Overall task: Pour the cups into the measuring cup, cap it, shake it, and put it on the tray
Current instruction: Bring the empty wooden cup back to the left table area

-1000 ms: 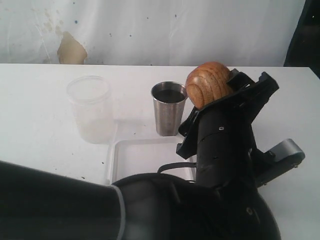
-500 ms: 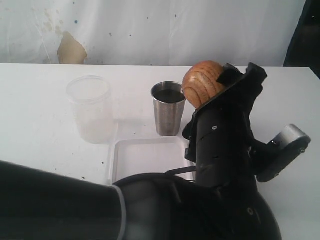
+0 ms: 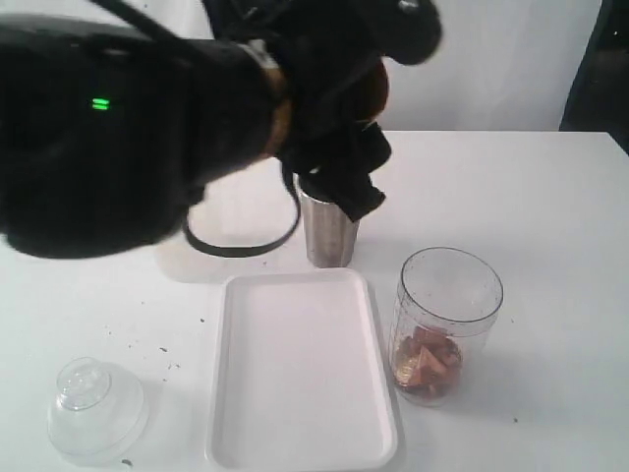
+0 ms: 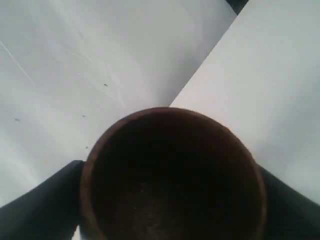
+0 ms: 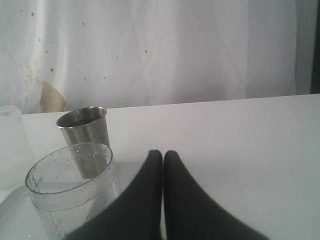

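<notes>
The left claw (image 4: 172, 212) was open wide around the brown wooden cup (image 4: 172, 170). One black finger (image 4: 35, 210) sat on each side of the cup's round belly and held it up off the table. The left wrist camera looked right into the cup's dark mouth. From the outside camera the big black left arm (image 3: 147, 118) filled the top left and hid most of that cup.

The right claw (image 5: 162, 157) was shut tight. Its two fingers pressed flat together and had nothing between them. It pointed out over bare white table (image 3: 550, 216).

The steel tumbler (image 3: 329, 236) stood upright just behind the far edge of the white tray (image 3: 300, 383). A dark part of the left arm hung in front of the tumbler's rim. The clear measuring cup (image 3: 447, 324) stood upright right next to the tray's right long edge. I could not tell if they touched. It was open at the top, and reddish-brown bits lay in the bottom.

A clear round lid (image 3: 96, 408) sat on the table near the front left corner, well apart from the tray's left edge. From the right wrist camera a frosted tub (image 5: 7, 145) peeked in at the picture's edge, left of the tumbler.

The widest open room was on the right, from the measuring cup out to the table's right edge and back to the white sheet (image 3: 491, 59). The gap between the tumbler and the measuring cup was small.
</notes>
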Tool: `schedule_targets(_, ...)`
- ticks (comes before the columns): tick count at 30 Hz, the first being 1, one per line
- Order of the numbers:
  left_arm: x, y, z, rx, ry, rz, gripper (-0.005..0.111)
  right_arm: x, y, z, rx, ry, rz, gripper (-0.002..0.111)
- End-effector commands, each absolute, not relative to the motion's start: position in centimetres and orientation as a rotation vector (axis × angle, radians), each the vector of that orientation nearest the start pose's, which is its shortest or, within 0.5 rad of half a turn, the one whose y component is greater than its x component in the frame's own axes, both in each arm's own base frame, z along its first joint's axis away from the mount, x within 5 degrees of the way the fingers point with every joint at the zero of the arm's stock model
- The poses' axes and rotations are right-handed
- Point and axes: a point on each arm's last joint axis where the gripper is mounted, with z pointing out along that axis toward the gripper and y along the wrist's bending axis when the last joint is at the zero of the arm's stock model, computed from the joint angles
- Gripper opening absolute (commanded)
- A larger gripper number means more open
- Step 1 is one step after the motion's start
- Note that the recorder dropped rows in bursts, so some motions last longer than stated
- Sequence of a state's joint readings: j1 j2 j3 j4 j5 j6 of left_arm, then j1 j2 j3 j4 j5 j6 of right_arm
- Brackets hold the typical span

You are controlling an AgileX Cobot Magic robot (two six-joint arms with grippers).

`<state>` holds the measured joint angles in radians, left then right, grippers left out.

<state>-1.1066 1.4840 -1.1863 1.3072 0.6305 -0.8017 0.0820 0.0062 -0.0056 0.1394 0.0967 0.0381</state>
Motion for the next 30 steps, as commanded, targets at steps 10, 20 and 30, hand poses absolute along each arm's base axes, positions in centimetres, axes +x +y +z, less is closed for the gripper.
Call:
schedule_targets(10,22.1,-16.0,31.9,0.795,1.676,-0.471,0.0,5.6,0.6,20.5,0.06,1.575,0.218,0.0)
schedule_targets(20,23.4,-9.6,26.6,0.736,1.652,-0.537,0.0,5.6,0.6,20.5,0.06,1.575,0.218,0.0)
schedule_targets(30,24.6,-8.8,20.1,0.963,1.633,-0.68,0.0,5.6,0.6,20.5,0.06,1.575,0.218,0.0)
